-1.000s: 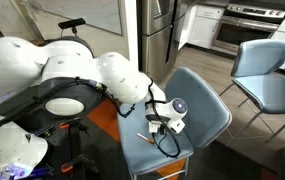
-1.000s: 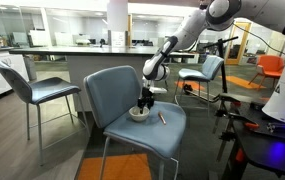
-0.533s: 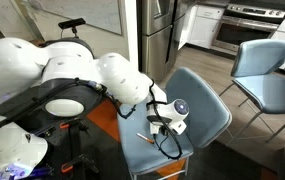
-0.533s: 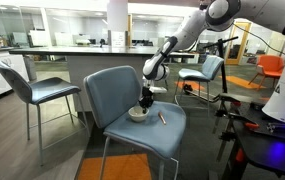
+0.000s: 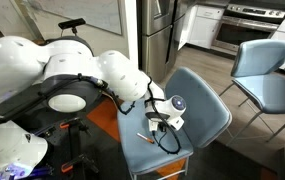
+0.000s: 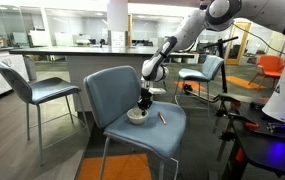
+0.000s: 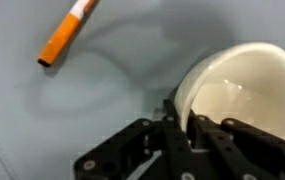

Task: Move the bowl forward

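Bowl (image 7: 244, 92): mid-seat on the chair (image 6: 172, 128), just beside the stick (image 7: 64, 36).
Gripper (image 7: 179, 122): narrow, pinched on the bowl's rim.
Change: little arm motion over the last second; gripper closed on the rim, bowl unmoved on the seat.
Meaning: grasp looks set; the forward move seems not yet begun.
Contents: bowl empty, cream inside bare.

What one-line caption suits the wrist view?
Gripper pinching the rim of the bowl on a grey seat, orange stick lying apart.

Even indoor daylight, wrist view soft/blurry, faint shadows, ext views low-res
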Robot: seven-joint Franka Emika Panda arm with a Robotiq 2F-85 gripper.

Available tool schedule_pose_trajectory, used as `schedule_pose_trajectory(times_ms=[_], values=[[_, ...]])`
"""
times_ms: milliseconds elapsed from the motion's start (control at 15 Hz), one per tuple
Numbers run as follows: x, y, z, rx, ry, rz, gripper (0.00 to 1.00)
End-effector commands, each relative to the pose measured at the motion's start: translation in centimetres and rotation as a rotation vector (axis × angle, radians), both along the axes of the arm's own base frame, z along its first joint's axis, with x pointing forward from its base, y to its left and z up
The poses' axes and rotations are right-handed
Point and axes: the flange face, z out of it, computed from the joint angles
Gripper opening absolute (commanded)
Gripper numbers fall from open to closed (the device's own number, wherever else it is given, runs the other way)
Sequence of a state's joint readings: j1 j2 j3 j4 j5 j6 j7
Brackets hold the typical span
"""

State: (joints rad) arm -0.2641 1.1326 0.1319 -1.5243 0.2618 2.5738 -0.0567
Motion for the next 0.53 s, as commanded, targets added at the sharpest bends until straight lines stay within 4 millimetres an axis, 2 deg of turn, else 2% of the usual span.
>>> schedule_pose_trajectory(times_ms=[0, 267, 467], values=[[-1.0, 2.7, 1.6, -0.020, -0.024, 0.067, 0.03], [-3.1, 6.2, 2.4, -0.012, -0.024, 0.091, 0.03], [-4.9, 6.8, 2.4, -0.003, -0.030, 0.071, 0.03]])
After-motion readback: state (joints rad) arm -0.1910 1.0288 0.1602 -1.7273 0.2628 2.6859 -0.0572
